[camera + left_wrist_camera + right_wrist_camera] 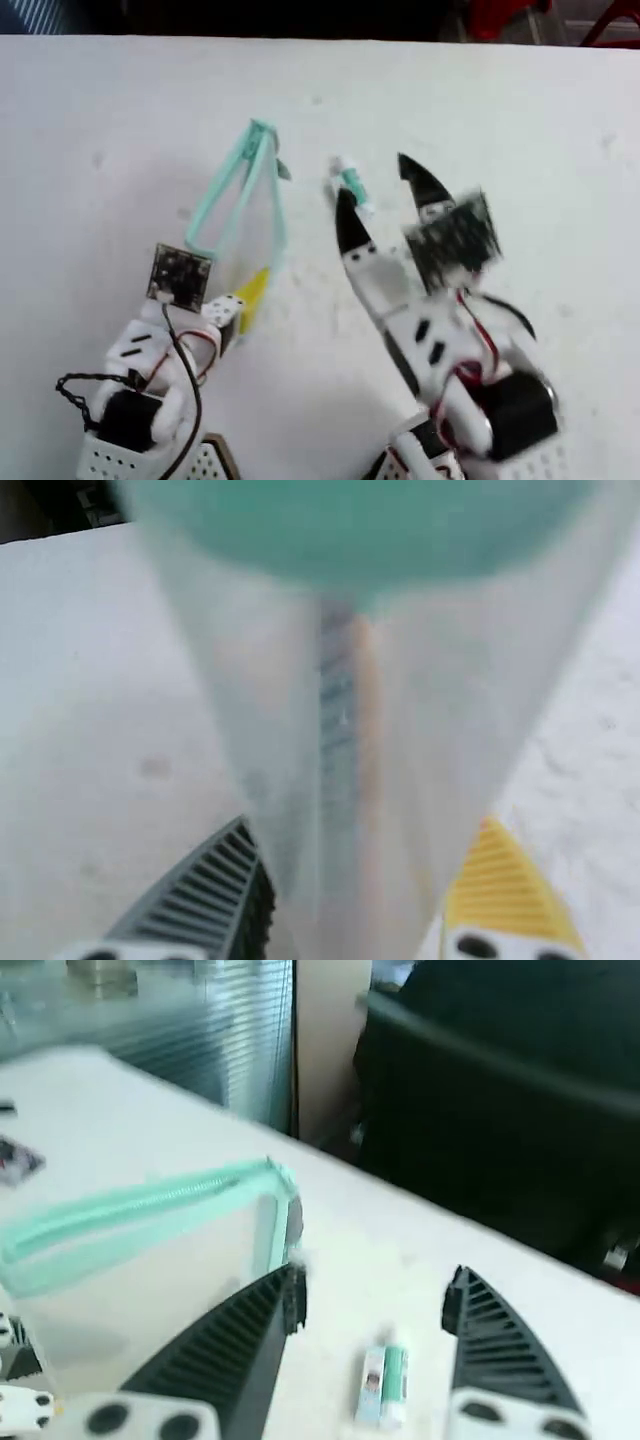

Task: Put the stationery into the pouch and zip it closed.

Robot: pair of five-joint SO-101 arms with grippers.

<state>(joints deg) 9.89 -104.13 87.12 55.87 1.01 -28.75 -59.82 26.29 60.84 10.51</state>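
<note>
Pouch [340, 730] in left jaws; right agape

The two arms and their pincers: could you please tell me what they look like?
Both are white plastic with black motors. The left pincer has one grey and one yellow ribbed finger, plus a black cable. The right pincer has two black, pointed, ribbed fingers and red wires.

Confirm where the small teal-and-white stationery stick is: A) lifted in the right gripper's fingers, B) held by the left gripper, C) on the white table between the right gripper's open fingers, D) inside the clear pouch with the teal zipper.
C: the small teal-and-white stationery stick lies flat on the white table between the right gripper's open fingers, outside the clear pouch with a teal zipper.
</note>
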